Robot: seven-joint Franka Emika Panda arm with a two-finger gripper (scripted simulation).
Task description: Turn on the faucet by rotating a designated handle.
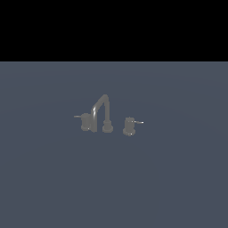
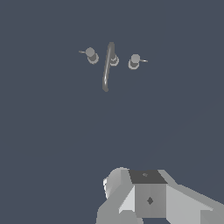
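Small dull-grey metal faucet [image 1: 103, 115] stands mid-floor. Short grey stepped knob handle [image 1: 129, 126] sits at exterior view's right of the spout base; its pale bright-tipped pin runs level, pointing toward that right. Gripper: fingers hidden in both views, opening indeterminate.

The faucet [image 1: 100, 111] stands mid-floor [image 1: 178, 178] in the exterior view. Taking its spout base [image 1: 107, 127] as the dial's centre, the handle [image 1: 129, 126] sits at three o'clock, lever pin [image 1: 138, 122] pointing on toward three; the other knob [image 1: 86, 121] sits at nine, its lever pointing toward nine.
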